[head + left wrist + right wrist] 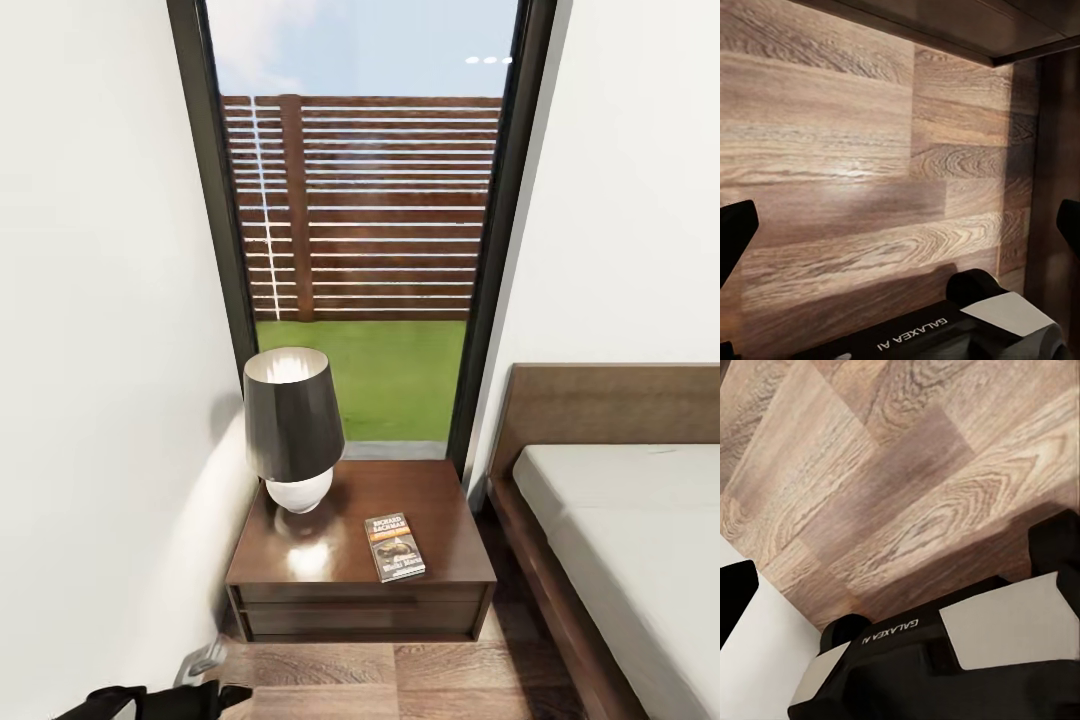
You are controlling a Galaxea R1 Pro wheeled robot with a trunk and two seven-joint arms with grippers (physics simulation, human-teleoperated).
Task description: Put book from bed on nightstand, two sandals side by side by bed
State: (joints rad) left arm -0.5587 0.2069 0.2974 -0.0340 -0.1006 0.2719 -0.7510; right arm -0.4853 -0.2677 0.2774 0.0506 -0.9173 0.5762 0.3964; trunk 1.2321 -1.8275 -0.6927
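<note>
Bedroom corner by window: book (395,548) already flat on nightstand (440,500) beside lamp (293,425), left end effector (900,229) open and empty, right end effector's state unclear; sandals next, need locating.

- The nightstand (440,500) is made of dark brown wood; a glossy top is shown by the lamp's reflection.
- The floor (832,135) is laid in wood planks with marked grain and a soft sheen.
- The book (394,547) is covered in smooth printed paper.
- The mattress (640,520) is covered in smooth, matt light grey cloth.
- The lamp (293,425) is given a dark matt shade and a shiny white base.
</note>
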